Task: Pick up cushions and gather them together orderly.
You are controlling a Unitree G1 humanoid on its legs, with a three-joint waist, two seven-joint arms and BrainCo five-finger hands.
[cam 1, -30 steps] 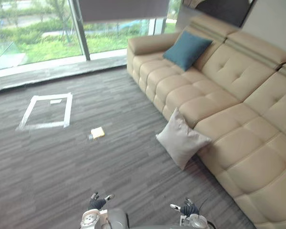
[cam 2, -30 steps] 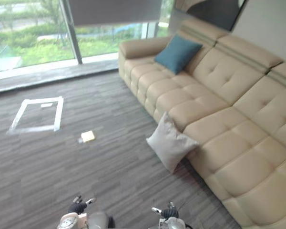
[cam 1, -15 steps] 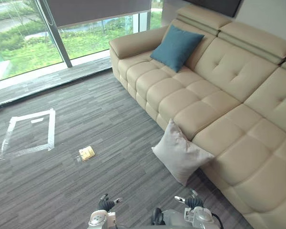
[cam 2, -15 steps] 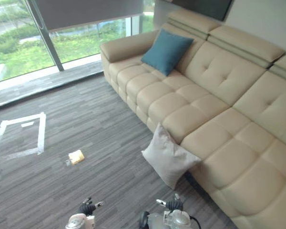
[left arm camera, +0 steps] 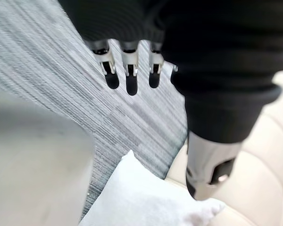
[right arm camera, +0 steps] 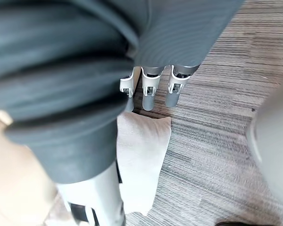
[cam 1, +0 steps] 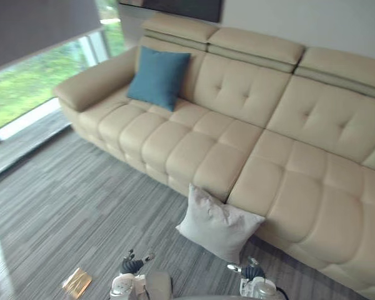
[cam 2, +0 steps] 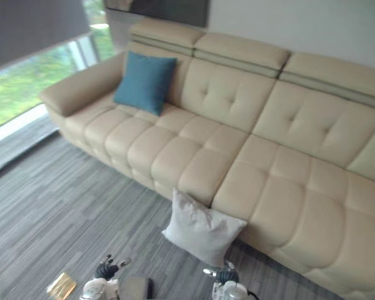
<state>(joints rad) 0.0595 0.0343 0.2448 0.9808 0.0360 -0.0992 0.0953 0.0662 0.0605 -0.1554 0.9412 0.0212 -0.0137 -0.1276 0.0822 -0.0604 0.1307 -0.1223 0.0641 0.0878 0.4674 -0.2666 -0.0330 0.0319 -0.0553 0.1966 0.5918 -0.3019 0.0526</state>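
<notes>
A pale grey cushion (cam 1: 217,225) leans on the floor against the front of the beige sofa (cam 1: 281,162). It also shows in the wrist views (left arm camera: 146,197) (right arm camera: 141,155). A teal cushion (cam 1: 159,77) stands upright against the sofa's backrest at the far left end. My left hand (cam 1: 130,265) hangs low at the bottom edge, left of the grey cushion, fingers (left arm camera: 127,70) straight and holding nothing. My right hand (cam 1: 250,272) hangs low just in front of the grey cushion, fingers (right arm camera: 148,89) straight, also holding nothing.
Grey striped carpet (cam 1: 62,212) covers the floor. A small yellow packet (cam 1: 77,282) lies on it at the lower left. A large window (cam 1: 31,75) runs along the left behind the sofa's arm. A wall (cam 1: 300,19) rises behind the sofa.
The camera has turned right and closer to the sofa: the taped square has nearly left the view and the sofa now spans the picture. Both hands stay low and empty.
</notes>
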